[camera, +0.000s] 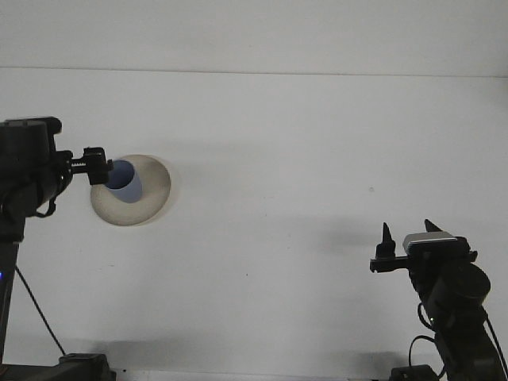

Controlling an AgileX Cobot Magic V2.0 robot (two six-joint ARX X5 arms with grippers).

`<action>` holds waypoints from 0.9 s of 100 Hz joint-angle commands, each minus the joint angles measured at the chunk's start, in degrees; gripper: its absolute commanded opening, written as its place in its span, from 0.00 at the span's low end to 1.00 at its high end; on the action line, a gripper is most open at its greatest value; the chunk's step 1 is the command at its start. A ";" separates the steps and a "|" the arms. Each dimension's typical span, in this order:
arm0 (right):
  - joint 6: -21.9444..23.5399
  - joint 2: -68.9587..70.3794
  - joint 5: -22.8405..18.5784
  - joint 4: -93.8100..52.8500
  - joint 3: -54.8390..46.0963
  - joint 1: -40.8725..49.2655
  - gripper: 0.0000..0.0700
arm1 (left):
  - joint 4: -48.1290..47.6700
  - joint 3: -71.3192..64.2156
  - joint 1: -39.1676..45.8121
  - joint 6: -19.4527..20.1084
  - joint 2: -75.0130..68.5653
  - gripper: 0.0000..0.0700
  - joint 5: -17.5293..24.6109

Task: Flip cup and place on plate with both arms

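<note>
A blue cup (125,181) stands upright with its mouth up on the left part of a beige plate (152,190) at the table's left. My left gripper (101,167) is just left of the cup at its rim height. It is open and its fingers only overlap the cup's left edge in this view. My right gripper (409,232) is far away at the lower right. It points up and stands open with nothing between its fingertips.
The white table (278,159) spreads between the two arms. The left arm's dark body (24,171) fills the left edge of the view, and the right arm's base (456,302) rises from the bottom right.
</note>
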 commanded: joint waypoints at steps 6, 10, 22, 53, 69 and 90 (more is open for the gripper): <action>-0.15 0.20 -0.04 0.50 0.26 0.09 0.76 | 4.39 -7.69 -1.36 0.04 -7.39 0.74 -0.13; -0.15 0.20 -0.04 0.50 0.24 0.09 0.76 | 5.90 -10.43 -1.92 0.15 -9.92 0.74 -0.11; -0.15 0.20 -0.04 0.50 0.24 0.09 0.76 | 11.06 -18.93 -3.41 0.74 -17.55 0.74 -0.11; 0.04 0.20 -0.04 0.50 0.26 0.09 0.76 | 22.73 -40.68 -5.16 2.51 -36.28 0.74 4.04; 0.07 0.20 -0.04 0.50 0.26 0.09 0.76 | 27.34 -49.22 -5.16 5.57 -44.11 0.74 5.92; 0.07 0.17 -0.04 0.50 0.26 0.09 0.76 | 28.11 -54.93 -5.16 5.92 -49.18 0.74 5.90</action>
